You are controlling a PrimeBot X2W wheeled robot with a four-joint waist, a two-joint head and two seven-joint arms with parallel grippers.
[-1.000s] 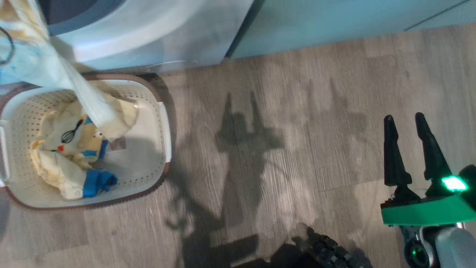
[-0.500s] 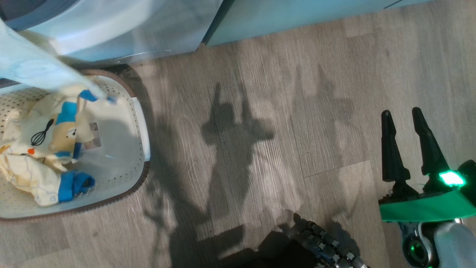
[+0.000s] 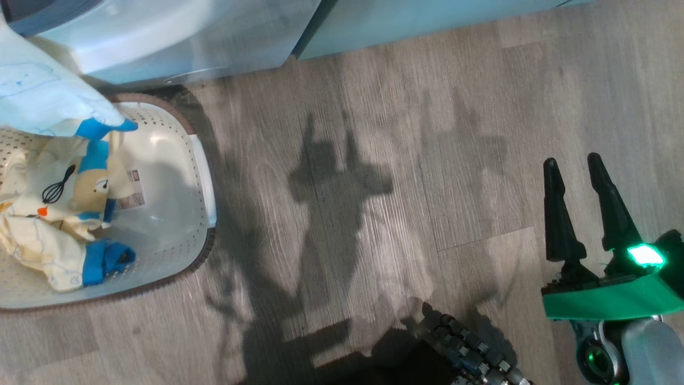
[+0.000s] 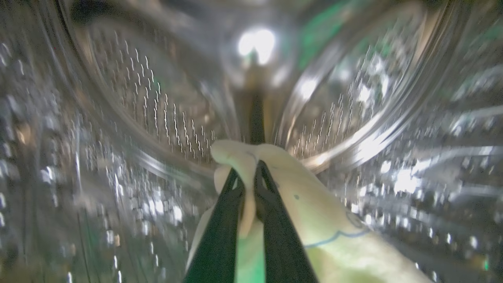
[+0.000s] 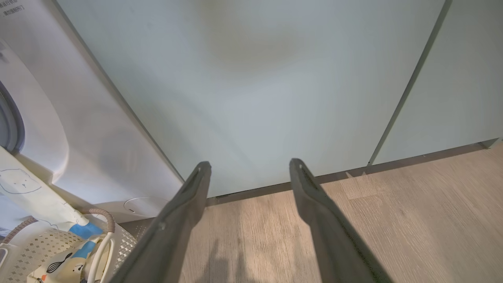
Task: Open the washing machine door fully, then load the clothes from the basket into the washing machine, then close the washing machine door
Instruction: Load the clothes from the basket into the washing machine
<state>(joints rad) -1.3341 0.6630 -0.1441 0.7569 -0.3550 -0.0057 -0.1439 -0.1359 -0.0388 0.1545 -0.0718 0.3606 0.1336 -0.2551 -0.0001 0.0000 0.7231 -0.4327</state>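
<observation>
My left gripper (image 4: 247, 173) is shut on a pale yellow garment (image 4: 314, 212) inside the steel drum (image 4: 157, 110) of the washing machine (image 3: 187, 37). In the head view that garment (image 3: 48, 101) stretches from the upper left down over the basket (image 3: 203, 251), its blue cuff hanging above the far rim. More of the clothes (image 3: 48, 224) lie in the basket's left half. My right gripper (image 3: 571, 159) stands open over bare floor at the lower right, nothing between its fingers (image 5: 188, 204). The washing machine door is out of view.
Pale green cabinets (image 3: 427, 21) run along the wall right of the machine. Wood floor (image 3: 374, 160) spreads between basket and right gripper, crossed by the arms' shadows. My wheeled base (image 3: 470, 347) shows at the bottom edge. The right wrist view shows the basket's rim (image 5: 106, 216).
The head camera has shifted, so the basket sits further left. The held garment has been drawn up out of the basket toward the machine. The right gripper has kept its pose.
</observation>
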